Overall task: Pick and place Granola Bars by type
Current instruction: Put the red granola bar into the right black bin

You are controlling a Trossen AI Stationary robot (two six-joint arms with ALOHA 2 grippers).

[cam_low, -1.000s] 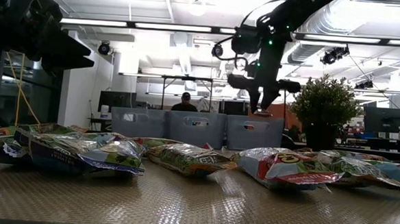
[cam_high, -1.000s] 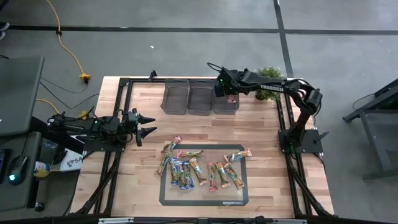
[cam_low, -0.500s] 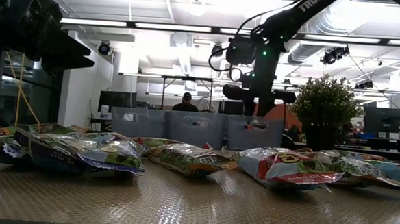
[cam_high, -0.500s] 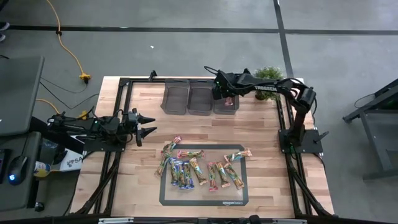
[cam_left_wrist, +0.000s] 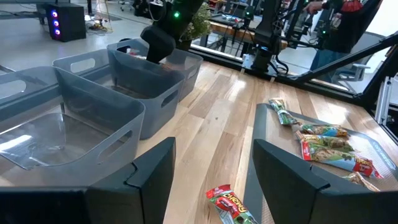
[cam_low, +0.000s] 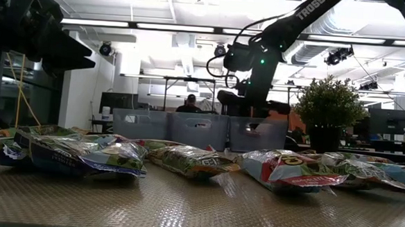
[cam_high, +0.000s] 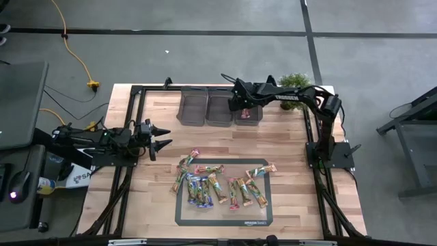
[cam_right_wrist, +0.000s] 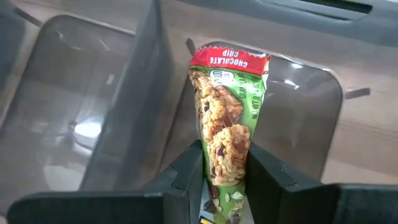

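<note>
Green-and-red chocolate-chip granola bar (cam_right_wrist: 225, 134); translucent grey bins (cam_high: 207, 109); pale wood table (cam_high: 287, 164).

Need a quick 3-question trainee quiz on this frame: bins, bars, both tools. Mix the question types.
1. True or false: the right tool holds a shiny green wrapped granola bar with a red end.
2. How many dark grey rectangular plastic bins stand in the row at the table's far edge?
3. Multiple choice: the left tool is A) gripping a bar, B) open and holding nothing, beside the table's left edge, C) inside a bin.

Key: 1 true; 2 three; 3 B.
</note>
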